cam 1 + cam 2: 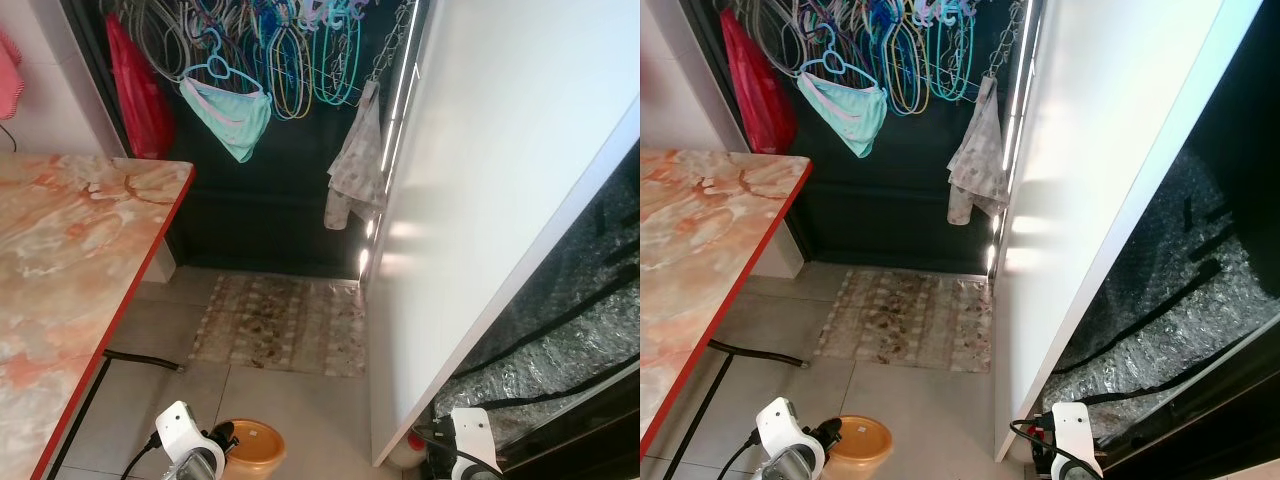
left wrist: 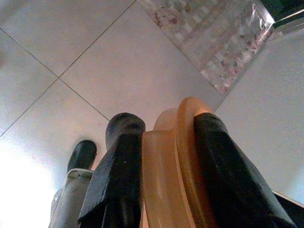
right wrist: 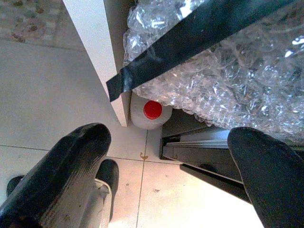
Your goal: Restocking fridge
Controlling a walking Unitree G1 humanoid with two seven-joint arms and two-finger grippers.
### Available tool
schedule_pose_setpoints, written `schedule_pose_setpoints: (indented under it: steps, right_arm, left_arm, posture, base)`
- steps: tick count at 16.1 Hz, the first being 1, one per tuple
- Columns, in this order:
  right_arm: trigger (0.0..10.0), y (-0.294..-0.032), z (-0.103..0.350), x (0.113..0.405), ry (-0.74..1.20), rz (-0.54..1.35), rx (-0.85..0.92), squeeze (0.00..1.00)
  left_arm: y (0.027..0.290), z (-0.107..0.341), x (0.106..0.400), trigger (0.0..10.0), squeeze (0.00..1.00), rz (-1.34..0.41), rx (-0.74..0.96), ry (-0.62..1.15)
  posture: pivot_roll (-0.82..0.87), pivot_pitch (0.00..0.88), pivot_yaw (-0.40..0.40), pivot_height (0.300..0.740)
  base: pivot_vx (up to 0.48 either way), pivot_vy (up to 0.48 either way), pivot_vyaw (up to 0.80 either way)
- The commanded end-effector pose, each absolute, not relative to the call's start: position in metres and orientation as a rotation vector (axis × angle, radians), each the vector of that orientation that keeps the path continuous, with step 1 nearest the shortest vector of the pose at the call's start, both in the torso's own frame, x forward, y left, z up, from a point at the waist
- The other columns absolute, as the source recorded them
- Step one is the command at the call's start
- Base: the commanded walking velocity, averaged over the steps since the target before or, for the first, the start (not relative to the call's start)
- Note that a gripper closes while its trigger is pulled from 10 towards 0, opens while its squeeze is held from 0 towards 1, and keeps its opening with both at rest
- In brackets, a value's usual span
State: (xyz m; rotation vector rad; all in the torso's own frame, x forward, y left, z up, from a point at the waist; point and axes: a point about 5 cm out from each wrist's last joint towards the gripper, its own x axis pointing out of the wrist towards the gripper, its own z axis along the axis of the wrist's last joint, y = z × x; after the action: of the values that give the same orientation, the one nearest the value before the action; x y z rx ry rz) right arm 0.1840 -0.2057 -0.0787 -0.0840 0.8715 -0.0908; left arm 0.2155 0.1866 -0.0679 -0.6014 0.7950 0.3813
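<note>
My left gripper (image 2: 173,183) is shut on the rim of an orange plastic bowl (image 2: 178,156), held low over the tiled floor; the same bowl (image 1: 255,445) shows at the bottom of the head view beside the left wrist. My right gripper (image 3: 168,166) stands open and holds nothing, hanging over the floor beside the foot of a tall white panel (image 1: 480,200). A white bottle with a red cap (image 3: 152,110) stands on the floor behind that panel's corner, apart from the right fingers (image 3: 71,166).
A marble-patterned table with a red edge (image 1: 70,260) fills the left. A patterned mat (image 1: 285,322) lies ahead before a dark doorway hung with hangers and clothes (image 1: 240,110). Bubble wrap with black tape (image 1: 560,330) covers a surface on the right. A black table leg rests on the floor.
</note>
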Motion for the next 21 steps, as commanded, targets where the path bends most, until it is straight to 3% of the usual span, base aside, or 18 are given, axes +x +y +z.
schedule_pose_setpoints:
  steps: [1,13,21]
  right_arm:
    - [10.0,-0.2052,-0.0791,0.1834,0.872,-0.104,-0.066,0.00]
    - [10.0,-0.2021,-0.0787,0.1853,0.866,-0.112,-0.047,0.00]
    - [10.0,-0.2017,-0.0786,0.1854,0.862,-0.112,-0.042,0.00]
  left_arm:
    - [0.1865,-0.0700,0.2120,10.0,0.00,0.377,-0.587,0.810]
    - [0.1870,-0.0685,0.2144,10.0,0.00,0.358,-0.585,0.802]
    - [0.1881,-0.0697,0.2121,10.0,0.00,0.361,-0.591,0.806]
  posture:
    - [-0.11,0.000,0.000,0.740]
    - [-0.11,0.000,0.017,0.740]
    - [-0.11,0.002,0.015,0.740]
  base:
    - [0.000,0.000,0.00]
    - [0.000,0.000,0.00]
    - [-0.257,0.000,0.00]
